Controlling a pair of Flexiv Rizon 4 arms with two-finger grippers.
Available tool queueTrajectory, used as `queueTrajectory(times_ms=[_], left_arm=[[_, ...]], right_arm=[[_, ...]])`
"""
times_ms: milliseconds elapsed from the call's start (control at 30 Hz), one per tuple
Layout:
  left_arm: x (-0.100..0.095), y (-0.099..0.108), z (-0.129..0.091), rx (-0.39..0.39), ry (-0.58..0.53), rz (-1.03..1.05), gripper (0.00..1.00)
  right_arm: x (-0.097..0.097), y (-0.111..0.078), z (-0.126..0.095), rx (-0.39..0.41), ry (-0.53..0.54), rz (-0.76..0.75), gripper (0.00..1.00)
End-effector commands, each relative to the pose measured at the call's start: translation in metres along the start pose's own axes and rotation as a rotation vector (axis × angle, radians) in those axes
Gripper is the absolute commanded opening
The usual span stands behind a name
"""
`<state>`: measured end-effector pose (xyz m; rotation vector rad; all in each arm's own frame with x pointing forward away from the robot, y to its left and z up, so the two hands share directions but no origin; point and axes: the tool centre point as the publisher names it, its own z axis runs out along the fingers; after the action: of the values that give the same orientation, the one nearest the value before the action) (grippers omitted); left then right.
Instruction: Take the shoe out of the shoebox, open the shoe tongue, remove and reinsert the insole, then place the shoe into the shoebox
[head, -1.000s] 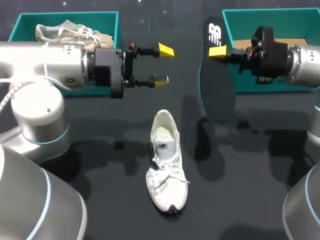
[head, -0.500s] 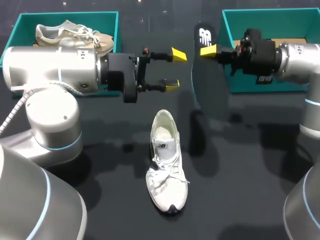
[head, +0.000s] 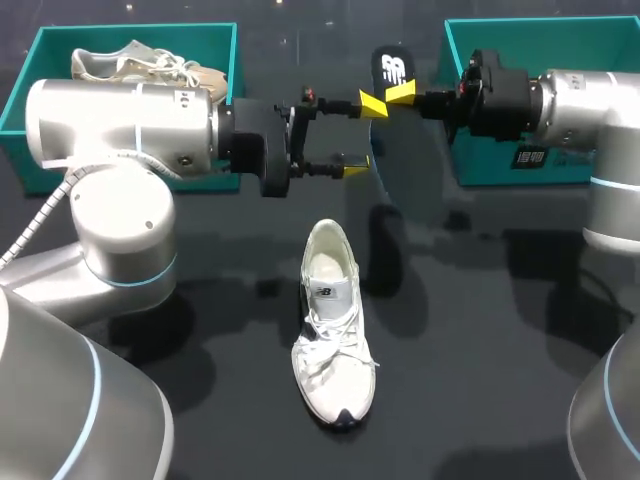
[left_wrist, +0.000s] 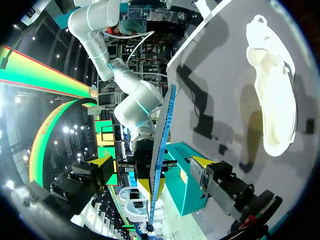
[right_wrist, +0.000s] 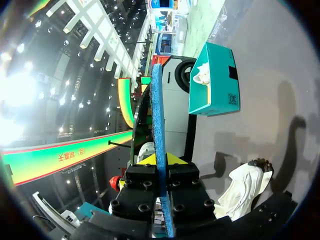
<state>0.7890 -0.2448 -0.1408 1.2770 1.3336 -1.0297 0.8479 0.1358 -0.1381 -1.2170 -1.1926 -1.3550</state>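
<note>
head view: right gripper (head: 400, 92) clamped on the top end of the insole (head: 405, 160), which hangs above the table (head: 500, 330); left gripper (head: 360, 137) spread wide at the insole's edge; shoe (head: 333, 320) on the table, below both
left wrist view: insole edge-on between spread fingers, touching neither
right wrist view: insole pinched between both fingers

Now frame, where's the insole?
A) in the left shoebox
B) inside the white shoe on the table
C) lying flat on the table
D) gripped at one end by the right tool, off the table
D: the right tool is shut on one end of the insole, holding it up off the table, apart from the white shoe lying on the table.
</note>
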Motion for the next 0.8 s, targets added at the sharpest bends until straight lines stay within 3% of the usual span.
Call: queueTrajectory(times_ms=[33, 100, 233, 300, 400, 500, 800], left_arm=[[0.002, 0.002, 0.011, -0.009, 0.007, 0.001, 0.92], [0.004, 0.006, 0.014, -0.016, 0.012, 0.003, 0.83], [0.009, 0.014, 0.021, -0.02, 0.03, -0.007, 0.8], [0.012, 0.017, 0.025, -0.023, 0.036, -0.009, 0.69], [0.014, 0.019, 0.03, -0.025, 0.043, -0.015, 0.67], [0.016, 0.022, 0.034, -0.03, 0.046, -0.019, 0.51], [0.015, 0.02, 0.038, -0.033, 0.038, -0.016, 0.41]], right_arm=[[-0.002, 0.003, 0.004, 0.002, -0.053, 0.058, 0.0], [-0.003, 0.005, 0.005, 0.003, -0.082, 0.079, 0.0], [-0.004, 0.005, 0.005, 0.007, -0.094, 0.084, 0.0], [-0.003, 0.005, 0.005, 0.009, -0.101, 0.086, 0.0], [-0.003, 0.004, 0.005, 0.011, -0.103, 0.086, 0.0], [-0.004, 0.004, 0.006, 0.012, -0.101, 0.087, 0.0], [-0.009, 0.004, 0.009, 0.013, -0.091, 0.097, 0.0]])
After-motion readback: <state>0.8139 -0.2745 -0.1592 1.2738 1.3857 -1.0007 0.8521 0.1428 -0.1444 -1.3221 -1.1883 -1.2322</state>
